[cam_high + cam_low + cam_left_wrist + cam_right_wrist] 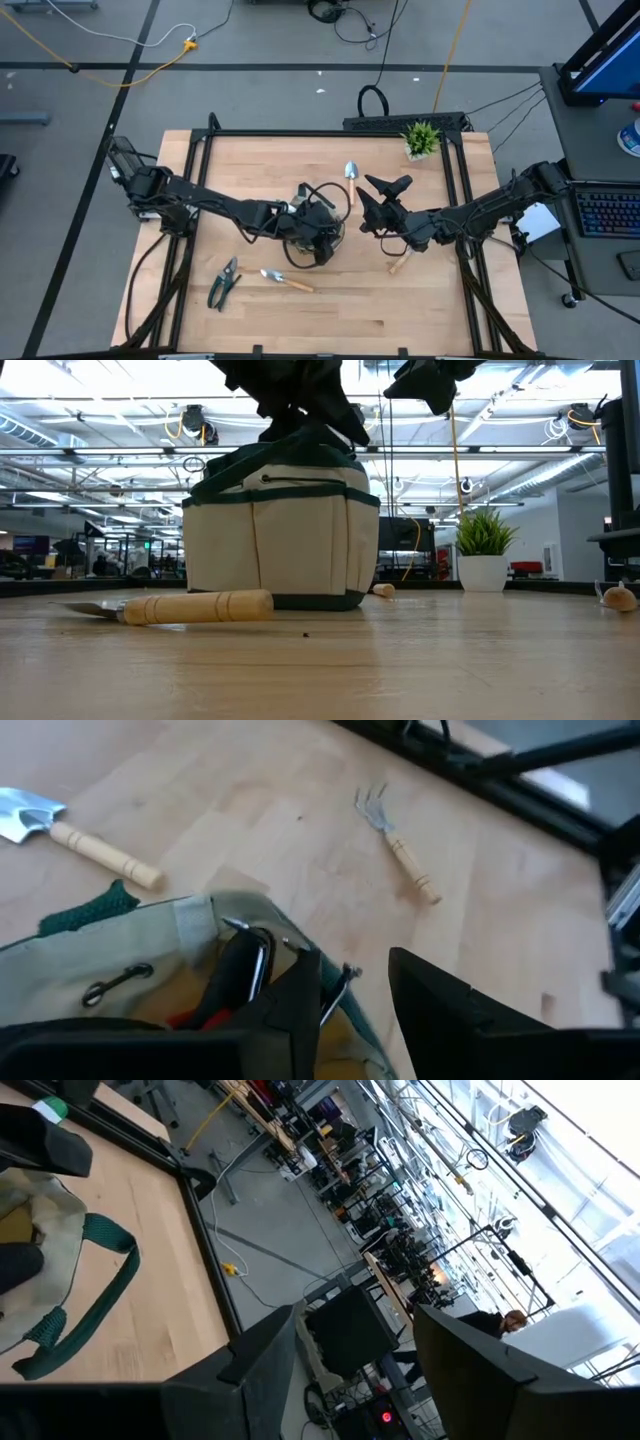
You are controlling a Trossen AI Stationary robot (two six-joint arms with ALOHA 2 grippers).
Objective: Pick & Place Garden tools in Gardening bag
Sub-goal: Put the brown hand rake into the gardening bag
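The khaki gardening bag (318, 243) (280, 530) stands upright on its base mid-table. Inside it I see a dark tool with a metal clip (245, 960) and something red (185, 1017). My left gripper (318, 225) (355, 970) hangs over the bag's right side, slanting down, partly open, one finger (295, 1005) inside the rim and the other (450, 1010) outside. My right gripper (385, 198) (350, 1340) waits open, raised, right of the bag. Flat on the table lie a trowel (351, 178) (80, 835), a second trowel (286, 280) (190, 607), the pruners (223, 284) and the hand fork (398, 845). My left gripper straddles the bag's green-trimmed rim (350, 1010) from above, slanting down toward the table's right. A gap with bare table shows between the fingers. I cannot tell whether either finger touches the rim.
A small potted plant (421, 138) (485, 550) stands at the far right corner. The bag's green looped handle (90, 1280) droops on the side toward my right gripper. The fork's head lies under the right arm. Bare wood stretches along the near edge.
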